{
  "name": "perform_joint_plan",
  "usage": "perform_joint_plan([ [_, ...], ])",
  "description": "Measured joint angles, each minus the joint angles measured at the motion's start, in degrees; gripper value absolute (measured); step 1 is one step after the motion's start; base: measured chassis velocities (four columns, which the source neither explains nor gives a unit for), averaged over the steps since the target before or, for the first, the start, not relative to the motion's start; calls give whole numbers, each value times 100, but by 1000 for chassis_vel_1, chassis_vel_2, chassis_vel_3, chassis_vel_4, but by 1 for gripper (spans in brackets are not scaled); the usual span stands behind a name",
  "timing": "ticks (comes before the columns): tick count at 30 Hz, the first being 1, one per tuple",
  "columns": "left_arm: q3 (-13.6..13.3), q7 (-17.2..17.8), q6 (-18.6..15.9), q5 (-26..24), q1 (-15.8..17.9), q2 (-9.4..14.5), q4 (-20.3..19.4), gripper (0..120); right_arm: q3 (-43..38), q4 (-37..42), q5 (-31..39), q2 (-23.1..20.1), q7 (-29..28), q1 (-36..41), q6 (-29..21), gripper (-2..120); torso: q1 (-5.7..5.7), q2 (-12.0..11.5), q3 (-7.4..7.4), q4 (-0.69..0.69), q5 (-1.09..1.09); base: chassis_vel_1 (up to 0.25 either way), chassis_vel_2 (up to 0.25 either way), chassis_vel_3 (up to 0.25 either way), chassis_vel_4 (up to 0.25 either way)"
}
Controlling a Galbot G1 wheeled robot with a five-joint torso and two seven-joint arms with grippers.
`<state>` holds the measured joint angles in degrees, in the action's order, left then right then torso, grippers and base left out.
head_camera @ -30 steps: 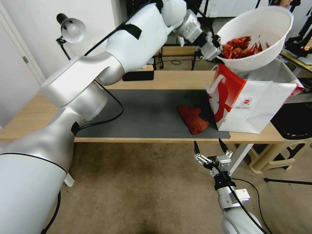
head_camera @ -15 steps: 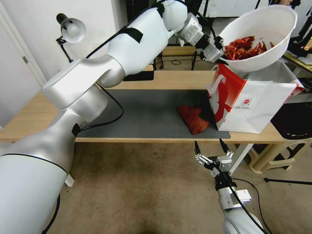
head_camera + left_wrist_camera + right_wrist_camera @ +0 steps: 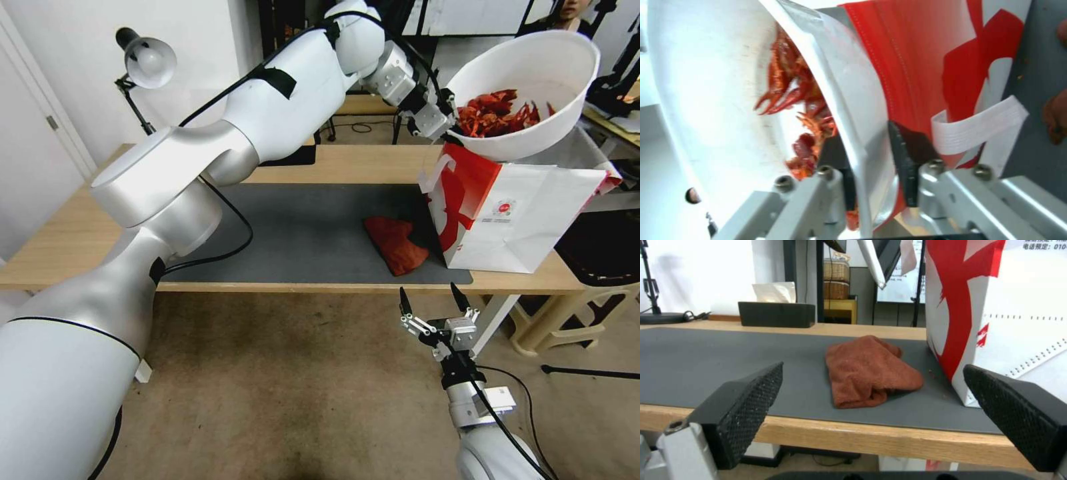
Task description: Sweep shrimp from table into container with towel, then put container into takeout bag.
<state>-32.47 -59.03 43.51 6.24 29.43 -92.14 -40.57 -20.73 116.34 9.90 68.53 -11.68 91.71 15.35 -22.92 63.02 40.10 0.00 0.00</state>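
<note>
The left gripper is opening to let go of the near rim of the bowl, one finger inside the wall and the other outside it, so the bowl hangs out past the fingers, away from the arm. It hovers tilted above the open mouth of the bag, its underside just over the bag's top edge; whether the two touch I cannot tell. What the coming move seems to turn on is this: the bag's opening lies straight below the bowl, and the bowl looks about as broad as that opening, so it will probably have to go down level and centred or its rim may catch the paper edge.

The bowl is smooth, thin white plastic with tall sloping sides. The shrimp are heaped inside against the wall nearest the fingers, glossy red-orange, spiky with legs. The bag is stiff red and white paper with a flat woven white handle hanging just beside the outer finger.

The right gripper waits low in front of the table edge, fingers spread wide and empty, rubbery pads dimpled. Straight beyond them the towel lies crumpled on the dark mat, soft and nubbly, just beside the bag's base
</note>
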Motion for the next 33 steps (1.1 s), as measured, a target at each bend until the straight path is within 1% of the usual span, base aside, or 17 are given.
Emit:
perform_joint_plan([
  [1,0,0,0,0,0,0,0,22,0,0,0,0,0,0,0,100,0,0,0,0,0,0,0,0,0],
  [3,15,48,-2,-11,40,0,22,34,14,-7,0,5,0,-18,-8,100,0,0,0,0,0,0,0,0,0],
  [5,16,60,-2,-19,47,0,26,38,17,-7,0,9,0,-20,-10,100,0,0,0,0,0,0,0,0,0],
  [7,20,101,-6,-51,54,0,32,49,21,-7,-1,16,-1,-23,-13,100,0,0,0,0,0,0,0,0,0],
  [8,20,101,-6,-51,54,0,32,49,21,-7,-1,16,-1,-23,-13,100,0,0,0,0,0,0,0,0,0],
  [12,20,128,-8,-87,52,0,17,61,22,-7,-2,17,-2,-16,-14,100,0,0,0,0,0,0,0,0,0],
  [15,8,183,-15,-141,48,0,-18,77,21,2,-2,22,-3,-9,-15,100,1,0,0,0,0,0,0,0,0],
  [17,9,211,-27,-165,48,0,-17,81,21,3,-2,26,-4,-8,-15,100,1,0,0,0,0,0,0,0,0],
  [19,11,355,-99,-272,50,0,-14,92,18,8,-2,30,-5,-7,-15,100,2,0,0,0,0,0,0,0,0],
  [24,-78,628,-277,-624,50,1,-38,100,7,21,-1,24,-10,-11,-20,100,1,0,0,0,0,0,0,0,0],
  [25,-154,743,-345,-802,50,1,-52,100,6,24,-1,22,-11,-14,-21,100,1,0,0,0,0,0,0,0,0],
  [27,-382,1248,-533,-1208,46,0,-65,100,4,30,2,23,-13,-17,-25,100,1,0,0,0,0,0,0,0,0],
  [28,-382,1248,-533,-1208,46,0,-65,100,4,30,2,23,-13,-17,-25,100,1,0,0,0,0,0,0,0,0],
  [29,-468,1454,-595,-1342,42,0,-65,100,4,30,2,25,-14,-18,-27,100,1,0,0,0,0,0,0,0,0],
  [31,-951,2310,-937,-1988,8,21,-154,100,7,30,2,32,-15,-18,-27,100,1,0,0,-1,0,0,0,0,0],
  [32,-951,2310,-937,-1988,8,21,-154,100,7,30,2,32,-15,-18,-27,100,1,0,0,-1,0,0,0,0,0],
  [33,-1190,2710,-1094,-2295,-6,90,-232,100,11,29,3,33,-15,-17,-28,100,1,0,0,-5,0,0,0,0,0],
])
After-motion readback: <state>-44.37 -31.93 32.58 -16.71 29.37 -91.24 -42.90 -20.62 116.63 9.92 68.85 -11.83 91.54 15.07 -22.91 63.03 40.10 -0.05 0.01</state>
